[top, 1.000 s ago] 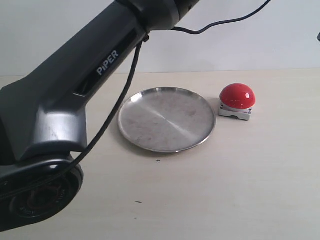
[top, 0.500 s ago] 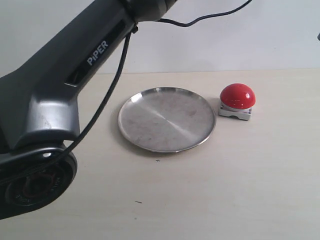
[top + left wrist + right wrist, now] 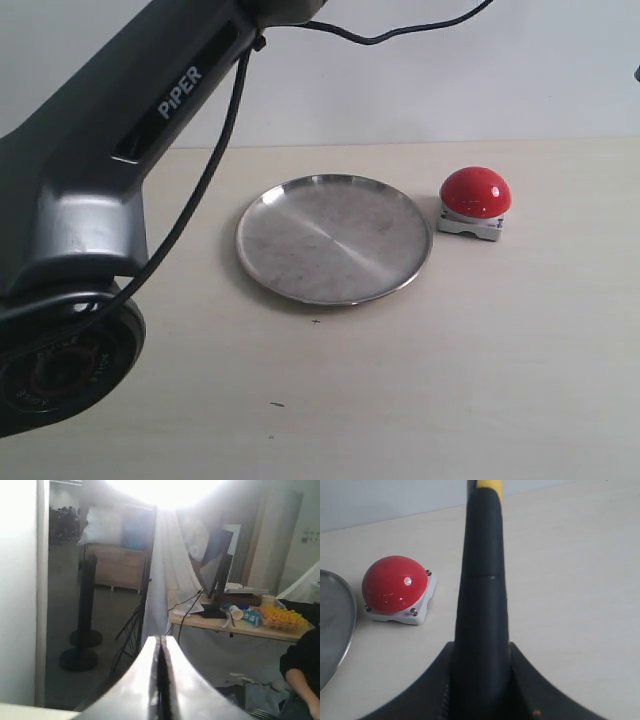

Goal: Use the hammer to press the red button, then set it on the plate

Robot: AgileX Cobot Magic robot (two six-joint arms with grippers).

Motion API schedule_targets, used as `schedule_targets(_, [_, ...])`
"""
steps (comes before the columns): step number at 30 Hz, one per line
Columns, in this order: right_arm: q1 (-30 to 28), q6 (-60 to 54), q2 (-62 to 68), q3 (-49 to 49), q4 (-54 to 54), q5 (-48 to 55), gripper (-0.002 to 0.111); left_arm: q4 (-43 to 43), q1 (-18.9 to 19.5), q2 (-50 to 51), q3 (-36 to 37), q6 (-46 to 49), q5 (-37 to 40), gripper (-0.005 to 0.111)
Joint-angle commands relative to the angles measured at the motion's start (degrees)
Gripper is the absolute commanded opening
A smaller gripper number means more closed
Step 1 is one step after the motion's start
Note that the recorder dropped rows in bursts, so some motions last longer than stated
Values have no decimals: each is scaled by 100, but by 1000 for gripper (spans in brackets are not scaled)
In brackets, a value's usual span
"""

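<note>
Right gripper [image 3: 481, 680] clamps the hammer [image 3: 482, 580] near the red button [image 3: 395, 584], a hold only the right wrist view shows.

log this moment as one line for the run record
right pincer: shut on black-and-yellow-handled hammer | left pincer: shut, empty | glossy red dome button: untouched | round silver metal plate: empty

Hammer [image 3: 482, 605]: black handle, yellow toward the far end, clamped in the right pincer [image 3: 481, 672]. Red button [image 3: 395, 584]: grey base, on the counter [image 3: 570, 580], just beside the plate [image 3: 351, 611] rim, apart from the handle.
</note>
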Motion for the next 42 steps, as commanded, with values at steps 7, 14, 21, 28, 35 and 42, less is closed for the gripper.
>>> schedule_targets(7, [-24,-47,-93,-58,41,-332,0,4769,-183,-134,-13,-3610,346,0])
schedule_targets(14, [-24,-47,-93,-58,41,-332,0,4757,-100,-163,-13,-3106,379,0])
schedule_targets(21, [-24,-47,-93,-58,32,-332,0,4806,-8,-253,-13,-3118,847,0])
schedule_targets(28, [-24,-47,-93,-58,32,-332,0,4797,177,-670,-13,-3185,1513,0])
schedule_targets(35, [-24,-47,-93,-58,32,-332,0,4446,435,-744,-13,-3607,1761,0])
schedule_targets(42, [-24,-47,-93,-58,32,-332,0,3517,854,-734,-13,-3573,2250,0])
